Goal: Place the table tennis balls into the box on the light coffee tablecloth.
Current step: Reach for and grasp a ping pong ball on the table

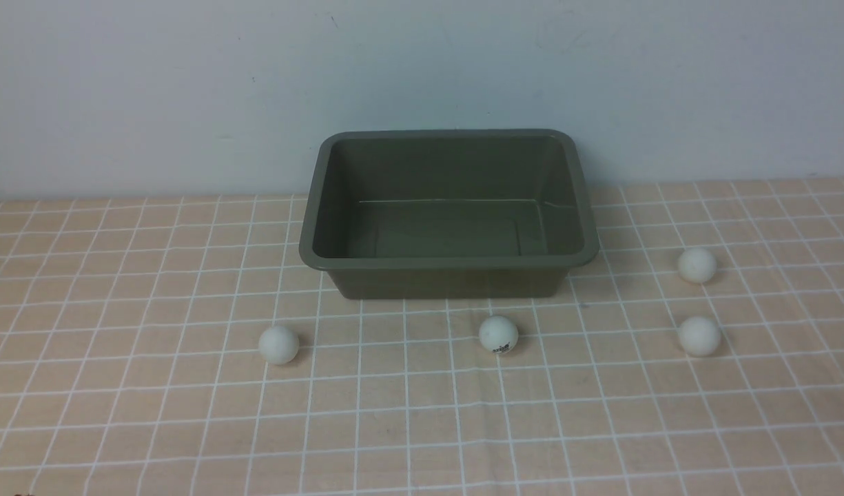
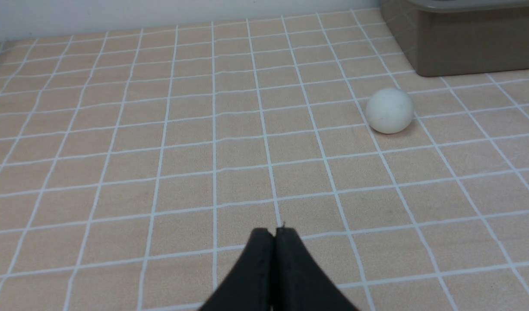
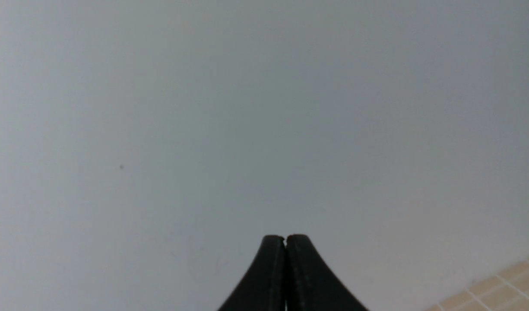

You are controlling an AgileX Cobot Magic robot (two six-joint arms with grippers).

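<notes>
On the light coffee tablecloth (image 1: 118, 413), all four table tennis balls (image 1: 498, 335) lie outside the empty box (image 1: 449, 262): one at its near left, one just in front, two to its right. You look to be at the very start. Your left gripper (image 2: 274, 233) and right gripper (image 3: 285, 239) are both pinched closed and hold nothing, so you'll need to spread one before reaching for a ball.

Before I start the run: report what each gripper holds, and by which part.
Nothing is held: the left gripper and the right gripper are both shut, empty.
</notes>
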